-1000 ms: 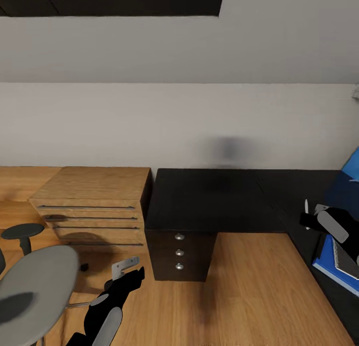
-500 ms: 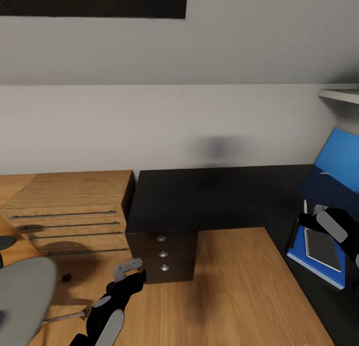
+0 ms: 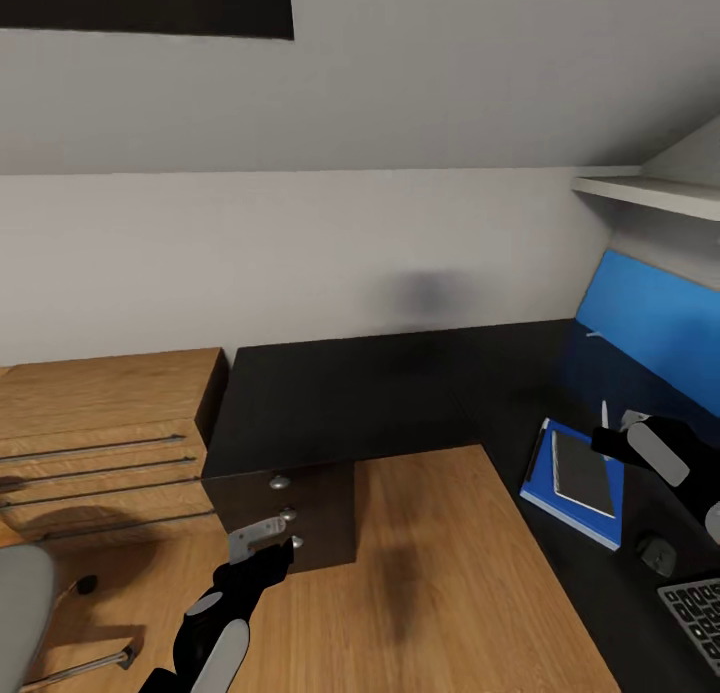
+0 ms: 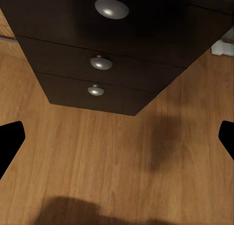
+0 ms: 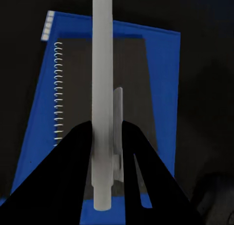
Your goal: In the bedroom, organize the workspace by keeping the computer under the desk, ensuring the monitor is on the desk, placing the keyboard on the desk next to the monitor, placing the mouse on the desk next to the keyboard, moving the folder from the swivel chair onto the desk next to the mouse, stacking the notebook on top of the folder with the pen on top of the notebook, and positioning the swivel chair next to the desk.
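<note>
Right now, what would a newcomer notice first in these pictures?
The bright blue folder on the black desk at the right, with the dark notebook lying on it. Just above, the right gripper holds the pale pen. On the left, the desk's drawers with round silver knobs stand out.
</note>
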### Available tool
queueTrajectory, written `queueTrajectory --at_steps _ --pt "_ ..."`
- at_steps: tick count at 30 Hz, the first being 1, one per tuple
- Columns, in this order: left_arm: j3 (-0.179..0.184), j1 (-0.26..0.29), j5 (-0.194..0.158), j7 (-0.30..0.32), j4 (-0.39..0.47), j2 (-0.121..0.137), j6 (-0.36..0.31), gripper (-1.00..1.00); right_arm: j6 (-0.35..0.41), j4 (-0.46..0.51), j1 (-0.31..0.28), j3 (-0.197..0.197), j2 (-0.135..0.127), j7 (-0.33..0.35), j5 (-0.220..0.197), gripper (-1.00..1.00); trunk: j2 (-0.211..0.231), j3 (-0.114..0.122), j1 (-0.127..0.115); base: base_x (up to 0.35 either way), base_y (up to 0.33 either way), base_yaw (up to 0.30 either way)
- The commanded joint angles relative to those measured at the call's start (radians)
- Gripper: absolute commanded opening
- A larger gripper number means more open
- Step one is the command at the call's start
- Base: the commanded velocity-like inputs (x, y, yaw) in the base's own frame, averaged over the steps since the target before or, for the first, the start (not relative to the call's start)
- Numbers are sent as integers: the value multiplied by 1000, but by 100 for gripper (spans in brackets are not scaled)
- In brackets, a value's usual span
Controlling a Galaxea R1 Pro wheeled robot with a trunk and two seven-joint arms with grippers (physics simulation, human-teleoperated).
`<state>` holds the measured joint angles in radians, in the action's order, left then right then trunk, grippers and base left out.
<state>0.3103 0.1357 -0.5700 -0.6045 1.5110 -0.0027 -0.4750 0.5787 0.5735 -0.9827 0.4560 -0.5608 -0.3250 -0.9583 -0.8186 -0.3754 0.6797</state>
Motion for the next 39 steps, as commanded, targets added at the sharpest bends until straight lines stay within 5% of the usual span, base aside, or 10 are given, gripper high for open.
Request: queueTrajectory --at_steps 1,6,39 --pt "0 1 -8 -10 3 0 -1 100 0 2 -1 8 15 -7 -9 -100 -1 -1 0 0 -3 -12" --pt "0 1 -7 -13 6 -2 -1 100 -3 -17 -1 10 48 -3 -2 -100 -36 -17 19 0 -1 -3" --pt "1 1 -7 -14 7 -2 -1 100 -30 -59 -1 16 55 -3 41 -100 -267 -120 146 0 0 0"
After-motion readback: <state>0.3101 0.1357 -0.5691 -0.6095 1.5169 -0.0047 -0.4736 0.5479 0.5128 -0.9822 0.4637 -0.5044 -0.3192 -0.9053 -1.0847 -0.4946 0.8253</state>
